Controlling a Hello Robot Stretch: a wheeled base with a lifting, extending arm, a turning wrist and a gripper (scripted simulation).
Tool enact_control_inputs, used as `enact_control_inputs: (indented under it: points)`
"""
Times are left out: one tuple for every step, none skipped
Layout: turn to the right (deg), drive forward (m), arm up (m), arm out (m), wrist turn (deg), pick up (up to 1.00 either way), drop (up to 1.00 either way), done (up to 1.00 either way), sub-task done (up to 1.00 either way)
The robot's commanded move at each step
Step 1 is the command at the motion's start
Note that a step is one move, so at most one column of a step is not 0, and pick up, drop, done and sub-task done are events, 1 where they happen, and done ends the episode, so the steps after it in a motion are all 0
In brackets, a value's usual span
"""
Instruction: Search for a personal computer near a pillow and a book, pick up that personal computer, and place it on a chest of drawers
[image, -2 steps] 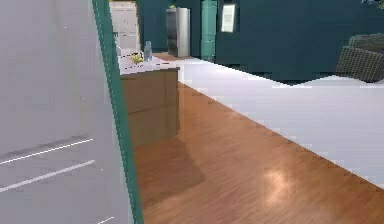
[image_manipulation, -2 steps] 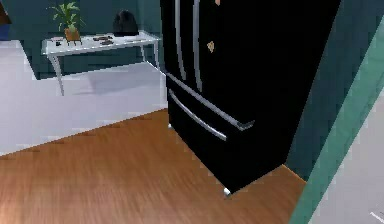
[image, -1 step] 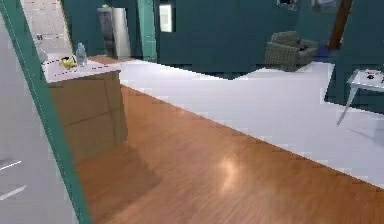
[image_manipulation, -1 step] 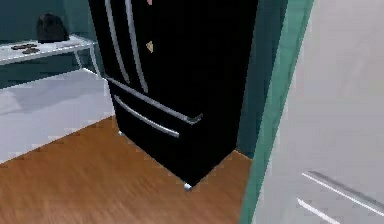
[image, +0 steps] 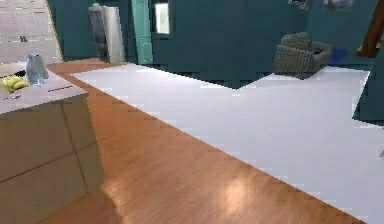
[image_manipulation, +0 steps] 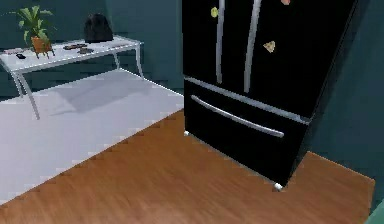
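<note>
Fridge (image_manipulation: 250, 75) stands on wooden floor (image_manipulation: 120, 185) against wall (image_manipulation: 155, 30).

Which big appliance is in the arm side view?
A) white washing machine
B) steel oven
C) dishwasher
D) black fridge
D: a tall black fridge with two upper doors and a lower drawer with a silver handle stands on the wood floor.

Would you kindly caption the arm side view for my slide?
A black refrigerator stands on wood floor against a teal wall, with a white table bearing a potted plant nearby.
</note>
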Motion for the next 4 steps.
enact_control_inputs:
  points:
    - [0.0, 0.45, 0.0, 0.0, 0.0, 0.0, 0.0, 0.0, 0.0]
    - [-12.0, 0.0, 0.0, 0.0, 0.0, 0.0, 0.0, 0.0, 0.0]
    - [0.0, 1.0, 0.0, 0.0, 0.0, 0.0, 0.0, 0.0, 0.0]
    - [-15.0, 0.0, 0.0, 0.0, 0.0, 0.0, 0.0, 0.0, 0.0]
